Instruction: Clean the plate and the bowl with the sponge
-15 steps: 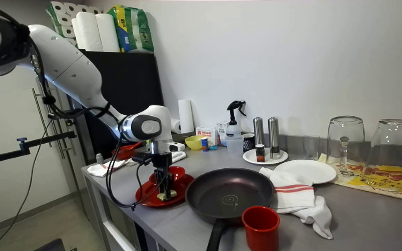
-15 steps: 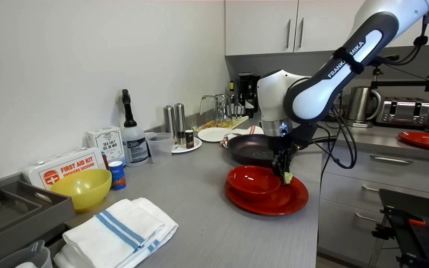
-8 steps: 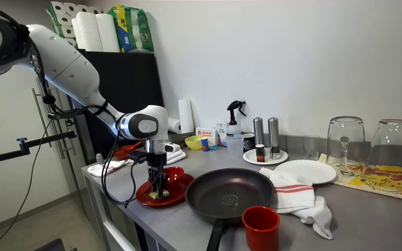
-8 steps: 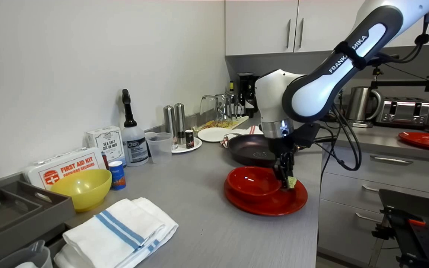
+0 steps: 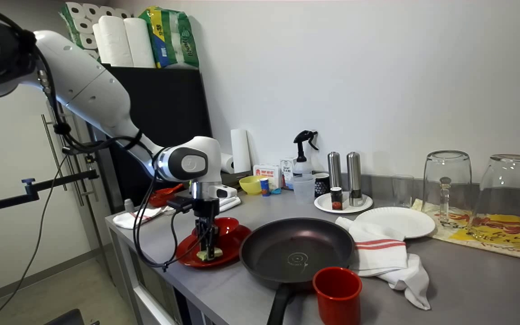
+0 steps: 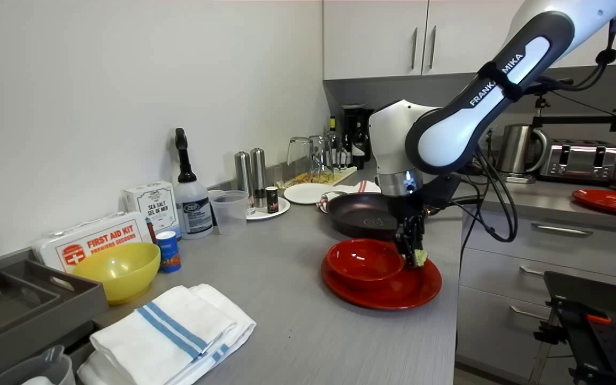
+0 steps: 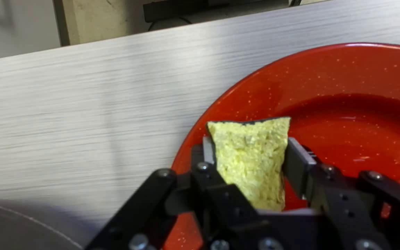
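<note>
- Apparently, wiping the round glossy red plate with white speckles (image 7: 356, 66) is the step in hand; the pale yellow rough-faced foam sponge (image 7: 252, 163) lies over its rim, at the plate's left side in the wrist view.
- The black 2-fingered gripper (image 7: 252, 152) is parted only by the sponge's width, with 1 finger against the left side and 1 against the right; the hold looks firm.
- Whether the sponge's underside touches the plate cannot be told for certain.
- The round glossy red bowl (image 6: 364, 262) stands upright on the same plate, just left of the sponge in an exterior view, and covers part of the surface.
- Next, the move likely calls for light downward pressure and short strokes along the rim, clear of the bowl's wall.
- The bowl's inside would then need a separate step: up over its lip, then down into it.
- Pressing hard on the rim could tip or slide the plate toward the grey counter's (image 6: 308, 331) edge, near it on the right.
</note>
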You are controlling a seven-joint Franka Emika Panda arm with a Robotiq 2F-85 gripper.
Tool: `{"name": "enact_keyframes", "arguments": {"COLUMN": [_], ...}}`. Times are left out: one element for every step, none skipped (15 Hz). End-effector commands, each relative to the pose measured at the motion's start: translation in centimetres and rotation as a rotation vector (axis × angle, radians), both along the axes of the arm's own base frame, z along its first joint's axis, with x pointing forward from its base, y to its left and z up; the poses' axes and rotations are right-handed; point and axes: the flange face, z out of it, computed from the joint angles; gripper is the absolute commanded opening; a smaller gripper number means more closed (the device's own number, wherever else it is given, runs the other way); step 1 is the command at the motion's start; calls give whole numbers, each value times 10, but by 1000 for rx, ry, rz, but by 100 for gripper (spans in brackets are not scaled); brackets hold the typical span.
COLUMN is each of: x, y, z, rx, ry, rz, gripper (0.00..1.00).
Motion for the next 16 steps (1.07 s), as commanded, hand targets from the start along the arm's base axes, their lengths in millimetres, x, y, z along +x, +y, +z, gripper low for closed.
{"name": "enact_keyframes", "arguments": {"x": [-2, -2, -2, -2, -2, -1, 0, 1, 1, 2, 2, 3, 3, 3, 4, 4], "y": [-7, -9, -11, -12, -14, -15, -17, -18, -19, -19, -20, -20, -19, -19, -18, -18], "z": [1, 1, 0, -1, -2, -3, -4, -5, -6, -6, -6, -6, -6, -6, -6, -5], "rx": [-21, -28, -38, -46, -61, -77, -87, -99, -107, -116, -123, -130, -136, -143, -149, -156], "ry": [-3, -6, -14, -19, -33, -49, -65, -81, -94, -109, -120, -132, -141, -150, -159, -171], "rz": [-7, -8, -7, -6, -3, 0, 1, 2, 2, 3, 4, 5, 7, 8, 10, 14], "gripper": [25, 25, 25, 25, 25, 25, 25, 25, 25, 25, 25, 25, 25, 25, 25, 25]}}
